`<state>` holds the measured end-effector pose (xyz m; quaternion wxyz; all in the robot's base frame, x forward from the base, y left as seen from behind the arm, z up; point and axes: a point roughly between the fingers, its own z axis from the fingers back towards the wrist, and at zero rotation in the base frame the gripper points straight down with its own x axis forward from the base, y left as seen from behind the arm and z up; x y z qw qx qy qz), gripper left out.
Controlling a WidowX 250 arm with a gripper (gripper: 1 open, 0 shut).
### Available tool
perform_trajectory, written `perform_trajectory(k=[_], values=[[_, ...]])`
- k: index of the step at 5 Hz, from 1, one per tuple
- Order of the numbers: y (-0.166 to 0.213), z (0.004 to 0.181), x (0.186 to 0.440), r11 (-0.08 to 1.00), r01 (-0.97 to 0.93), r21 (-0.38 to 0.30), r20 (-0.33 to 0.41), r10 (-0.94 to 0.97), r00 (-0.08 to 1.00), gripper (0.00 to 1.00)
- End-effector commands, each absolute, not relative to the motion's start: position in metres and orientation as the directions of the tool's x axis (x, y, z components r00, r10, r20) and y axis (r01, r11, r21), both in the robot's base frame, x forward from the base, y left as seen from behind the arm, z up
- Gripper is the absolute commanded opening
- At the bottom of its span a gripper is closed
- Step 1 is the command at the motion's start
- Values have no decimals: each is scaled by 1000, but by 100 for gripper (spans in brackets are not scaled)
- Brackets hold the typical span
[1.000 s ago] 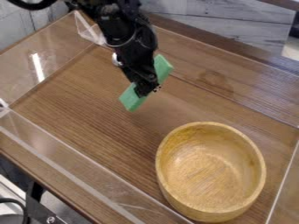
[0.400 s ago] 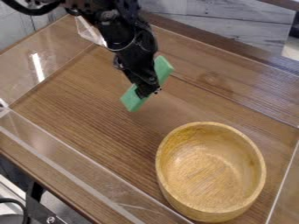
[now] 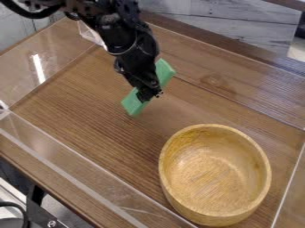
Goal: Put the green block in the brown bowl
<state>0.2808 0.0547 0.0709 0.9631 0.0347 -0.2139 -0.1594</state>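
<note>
The green block [image 3: 138, 102] is a bright green bar, tilted, held across its middle between the black fingers of my gripper [image 3: 148, 90]. The jaws are shut on it, and its ends stick out above right and below left of the fingers. It hangs just over the wooden table, whether touching I cannot tell. The brown bowl [image 3: 216, 173] stands empty at the lower right, apart from the block and gripper.
The wooden tabletop [image 3: 84, 98] is enclosed by clear plastic walls, with the near wall [image 3: 71, 174] running along the front left. A pale wood-plank wall runs behind the table.
</note>
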Motion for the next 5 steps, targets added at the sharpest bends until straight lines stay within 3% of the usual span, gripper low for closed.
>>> perform_trajectory(k=[1, 5], values=[[60, 80, 288, 952, 265, 150, 434, -304, 848, 0], [61, 80, 293, 966, 226, 125, 440, -258, 860, 0]])
